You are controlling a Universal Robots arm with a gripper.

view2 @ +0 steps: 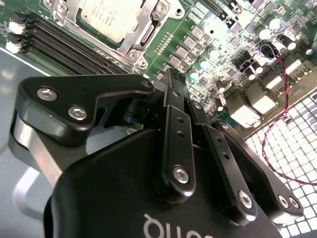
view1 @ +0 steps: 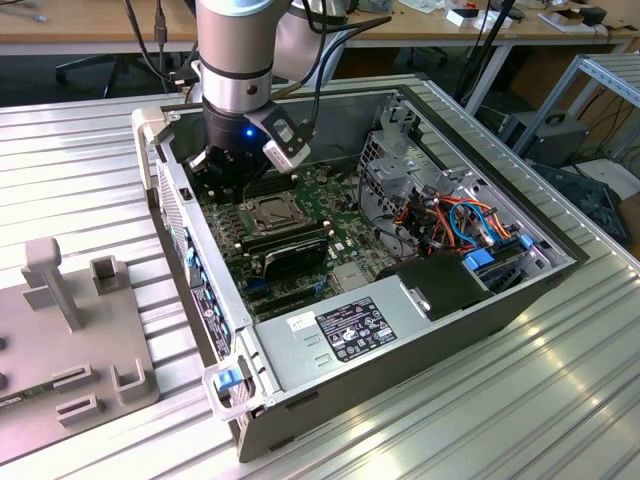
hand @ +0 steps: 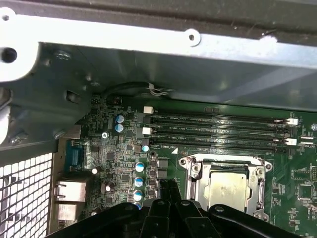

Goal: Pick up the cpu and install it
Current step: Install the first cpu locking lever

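Observation:
The cpu (view1: 268,211) is a silver square lying in its metal-framed socket on the green motherboard (view1: 335,235) of the open computer case. Both wrist views show it seated in the socket frame: cpu (view2: 105,16), cpu (hand: 228,190). My gripper (view1: 236,172) hangs inside the case, just beside the socket toward the rear panel and a little above the board. Its black fingers (view2: 175,94) are pressed together with nothing between them, and in the first wrist view the fingertips (hand: 168,185) hover over the board next to the socket.
Black memory slots (hand: 218,131) run beside the socket, next to the case wall (hand: 148,39). A drive cage with orange and blue cables (view1: 455,220) and a power supply (view1: 350,330) fill the case's other end. A grey fixture (view1: 70,330) sits on the ribbed table at the exterior view's left.

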